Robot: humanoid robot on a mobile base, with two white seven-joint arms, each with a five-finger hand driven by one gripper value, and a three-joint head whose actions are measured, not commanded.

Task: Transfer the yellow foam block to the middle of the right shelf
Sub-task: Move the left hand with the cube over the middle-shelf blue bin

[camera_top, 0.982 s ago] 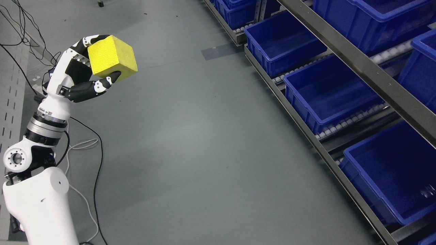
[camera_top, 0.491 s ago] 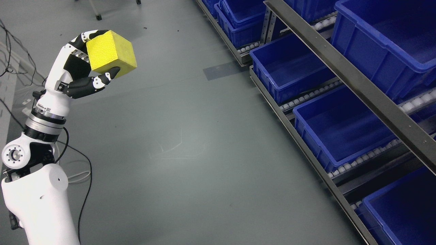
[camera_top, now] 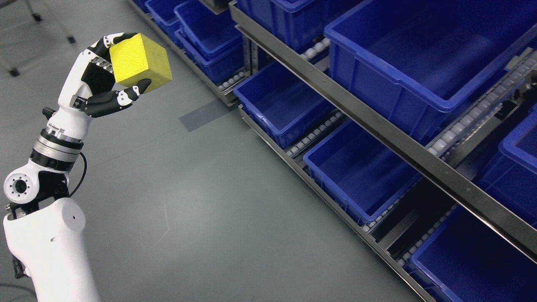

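Yellow foam cube [camera_top: 140, 63], matte and finely pitted on its lit face, sits at the upper left of my head view, held aloft over the grey floor [camera_top: 201, 201] and well apart from the shelving. I judge it light, soft and slightly compressible, with enough surface texture not to slip; its flat opposing faces are the sensible places to take hold, and a moderate squeeze should suffice.

My left hand [camera_top: 107, 86], white and black with jointed fingers, is closed on the cube. The upper fingers [camera_top: 105, 46] wrap over the top rear edge and the black thumb [camera_top: 130, 93] presses up against the lower face, so the block is pinched top to bottom, tilted, with one corner pointing toward the rack. The wrist is raised and the forearm rises steeply from the white upper-arm shell [camera_top: 46, 247] at the lower left. My right hand does not appear.

Further right stands the grey metal flow rack [camera_top: 377, 126] with roller tracks, carrying open blue plastic bins [camera_top: 398, 54] on at least two tiers; those I can see into look empty. I judge the task to be in the carry stage: the block is secured but not yet near the middle shelf. The next move calls for a long reach to the right, clearing the rack's front rail.
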